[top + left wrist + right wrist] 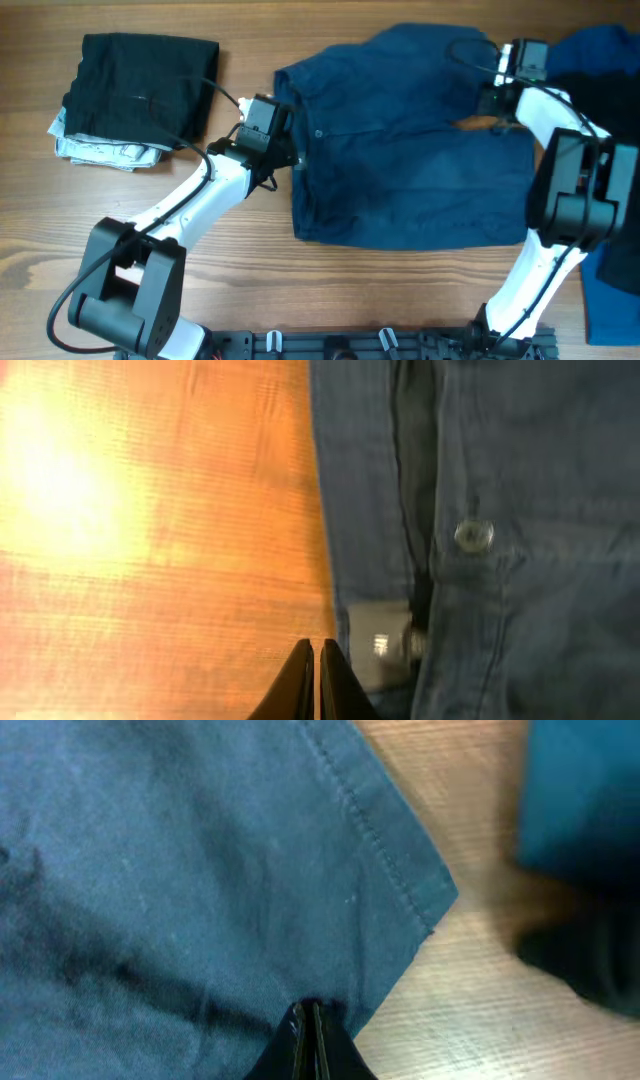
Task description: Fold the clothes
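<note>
The dark navy trousers (410, 170) lie spread across the middle of the table, waistband to the left with its small button (319, 133). My left gripper (288, 160) is shut at the waistband's edge. In the left wrist view its tips (316, 660) are over bare wood just beside the trousers (520, 480), near the button (473, 536) and a pale label (380, 645), with nothing seen between them. My right gripper (492, 100) is at the leg end, top right. Its tips (308, 1012) are shut in puckered trouser fabric (180, 870) close to the hemmed corner.
A folded black garment (140, 85) sits on a pale patterned one (105, 150) at the far left. Royal blue cloth (610, 290) and a black piece (610, 95) lie at the right edge, also seen as blue cloth (580, 790) and a black piece (590, 960).
</note>
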